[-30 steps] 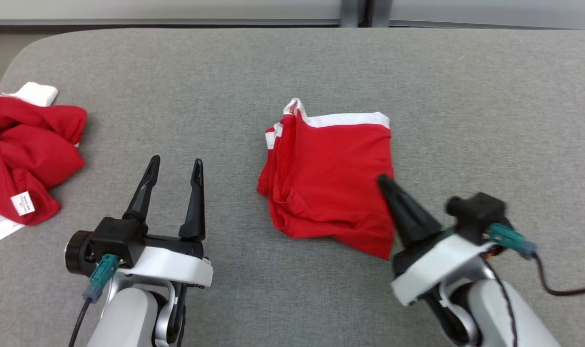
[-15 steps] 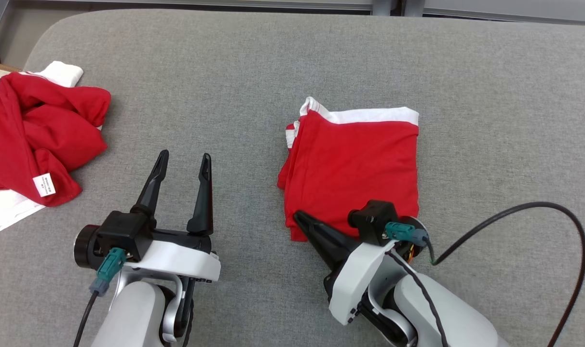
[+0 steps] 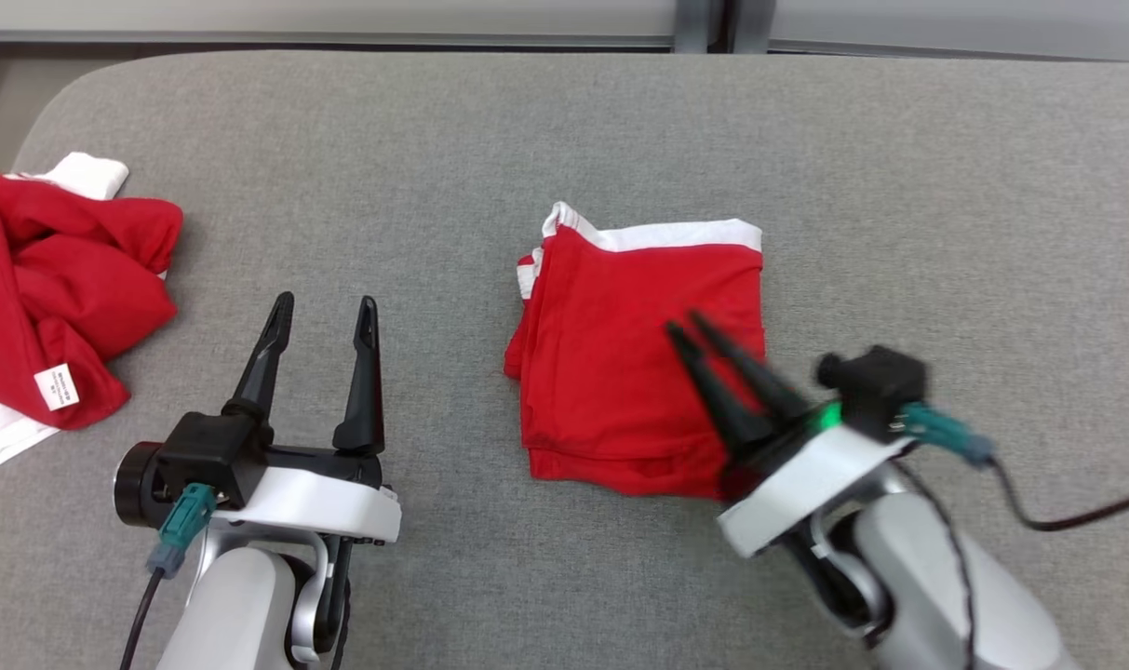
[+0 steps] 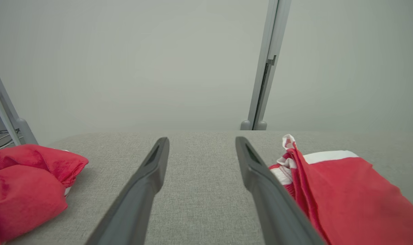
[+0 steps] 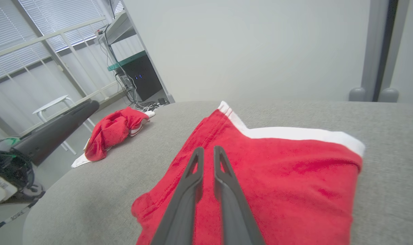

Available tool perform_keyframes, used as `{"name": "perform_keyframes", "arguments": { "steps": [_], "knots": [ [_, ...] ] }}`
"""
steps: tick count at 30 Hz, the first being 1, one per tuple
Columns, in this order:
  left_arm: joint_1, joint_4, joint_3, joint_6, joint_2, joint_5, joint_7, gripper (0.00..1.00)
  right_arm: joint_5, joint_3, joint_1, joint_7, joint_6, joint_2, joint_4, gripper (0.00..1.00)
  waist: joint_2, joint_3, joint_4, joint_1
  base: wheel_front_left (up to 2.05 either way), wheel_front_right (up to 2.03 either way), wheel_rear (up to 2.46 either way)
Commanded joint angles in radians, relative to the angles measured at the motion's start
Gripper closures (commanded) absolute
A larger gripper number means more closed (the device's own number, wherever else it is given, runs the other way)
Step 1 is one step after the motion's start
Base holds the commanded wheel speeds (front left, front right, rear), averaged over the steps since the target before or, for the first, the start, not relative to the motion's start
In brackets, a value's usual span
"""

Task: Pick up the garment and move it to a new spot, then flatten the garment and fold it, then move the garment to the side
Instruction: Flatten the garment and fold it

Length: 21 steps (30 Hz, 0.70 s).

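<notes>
Head view has the folded garment [image 3: 638, 354] lying near the middle of the table [image 3: 564, 121], a little toward the right edge. It is a red rectangle with its white band along the side nearest the far edge and its stacked layers showing as loose, slightly splayed edges on the left. The right gripper [image 3: 685, 323] hangs over the near right part of the garment, blurred. In the right wrist view the right gripper [image 5: 208, 149] has its two fingers drawn almost together with only a slit between them and no cloth caught in it; whether the tips touch the fabric I cannot tell. The left gripper [image 3: 327, 301] stands well apart from the garment on the near left, fingers spread wide over bare table and holding nothing. Against the left edge lies a crumpled red heap [image 3: 52, 279] with a white label [image 3: 50, 386]. Folding looks finished, so what is left is probably the move to the side, and that is where things could come undone. A pinch that takes only the top layer would peel the stack open as it lifts. A push or drag with the fingers together would likely rumple the lower layers against the grey cloth surface and skew the rectangle. Carrying it toward the left edge risks tangling it with the heap.
</notes>
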Motion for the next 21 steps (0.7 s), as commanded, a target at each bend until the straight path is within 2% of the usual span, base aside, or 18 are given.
{"name": "perform_keyframes", "arguments": {
  "steps": [1,8,12,16,21],
  "knots": [
    [0.013,-0.002,0.004,0.003,0.007,0.007,-0.004,0.00,-0.011,-0.017,0.013,-0.011,0.000,-0.008,-0.008,0.00,0.0000,-0.010,-0.009,0.0000,0.00,0.00,0.00],
    [0.040,0.005,0.019,-0.005,0.024,-0.002,-0.005,0.00,-0.121,-0.345,0.148,-0.030,0.000,-0.033,-0.123,0.00,0.0000,-0.059,-0.039,0.0000,0.00,0.00,0.00],
    [0.059,0.012,0.023,-0.013,0.033,-0.008,-0.005,0.00,-0.179,-0.494,0.238,-0.004,0.000,-0.029,-0.182,0.00,0.0000,-0.091,-0.052,0.0000,0.00,0.00,0.00],
    [0.084,0.013,0.022,-0.015,0.044,-0.004,-0.005,0.00,-0.223,-0.574,0.320,0.038,0.000,-0.016,-0.244,0.00,0.0000,-0.113,-0.063,0.0000,0.00,0.00,0.00],
    [0.125,0.013,0.018,-0.022,0.057,-0.012,-0.003,0.00,-0.257,-0.617,0.415,0.089,0.000,0.002,-0.312,0.00,0.0000,-0.151,-0.072,0.0000,0.00,0.00,0.00]
  ]
}}
